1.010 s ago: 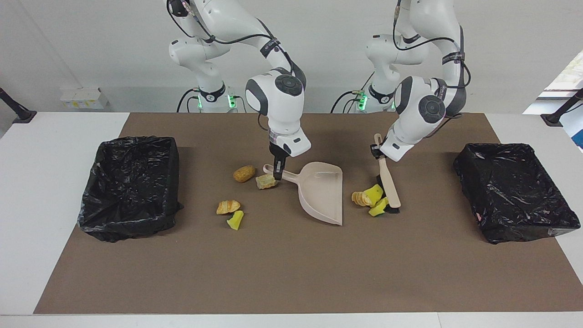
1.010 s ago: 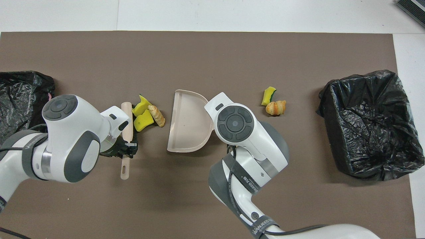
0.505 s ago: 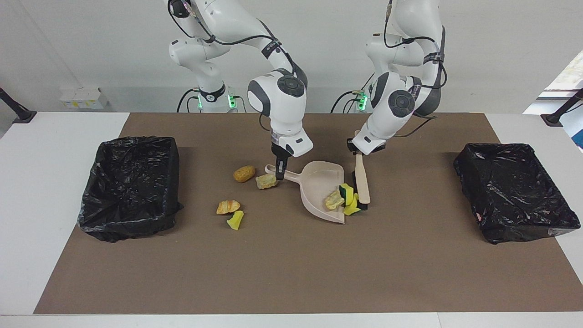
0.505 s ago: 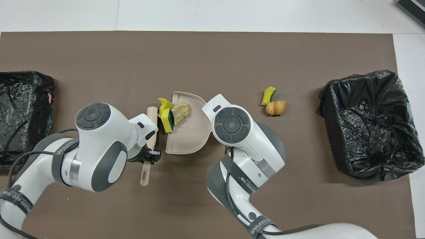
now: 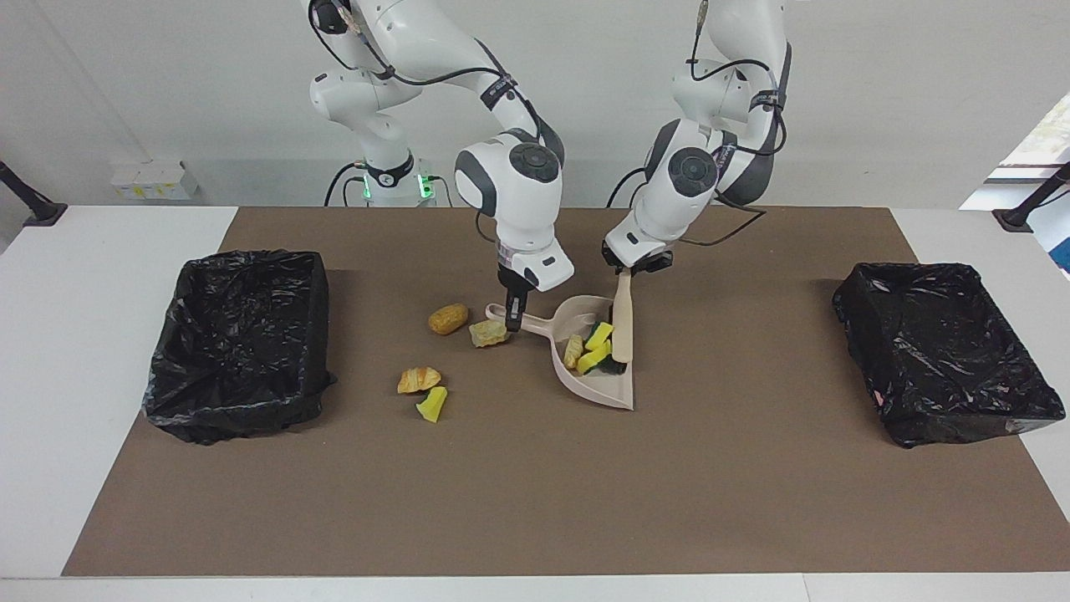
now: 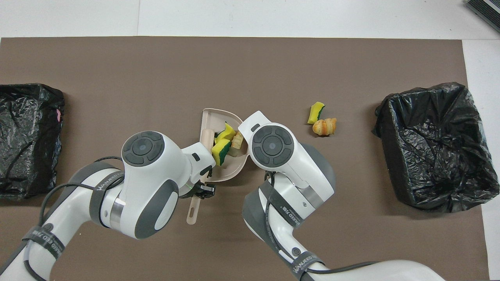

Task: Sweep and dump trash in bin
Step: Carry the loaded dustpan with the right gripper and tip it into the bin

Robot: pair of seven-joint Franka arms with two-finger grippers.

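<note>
Facing view: right pincer (image 5: 513,322) down at the dustpan (image 5: 595,386) handle, clenched on it, pan flat on the brown mat (image 5: 535,502) of the worktop. Left pincer (image 5: 625,269) clenched on the brush (image 5: 621,322) handle, brush head inside the pan. Three trash pieces in the pan (image 5: 589,351), two yellow sponge chunks and a tan lump, pressed against the brush head. Potato-like lump (image 5: 448,318) and pale lump (image 5: 488,334) beside the pan handle, toward the right arm's end. Croissant (image 5: 418,380) and yellow chunk (image 5: 432,404) touching, farther from the robots. Black-lined bin (image 5: 241,341) at the right arm's end, second bin (image 5: 943,351) at the left arm's end.

Overhead view: pan rim visible between both wrists, sponge chunks (image 6: 222,145) inside against the brush. Croissant and chunk on the mat between pan and bin. Both lumps hidden under the right arm.
</note>
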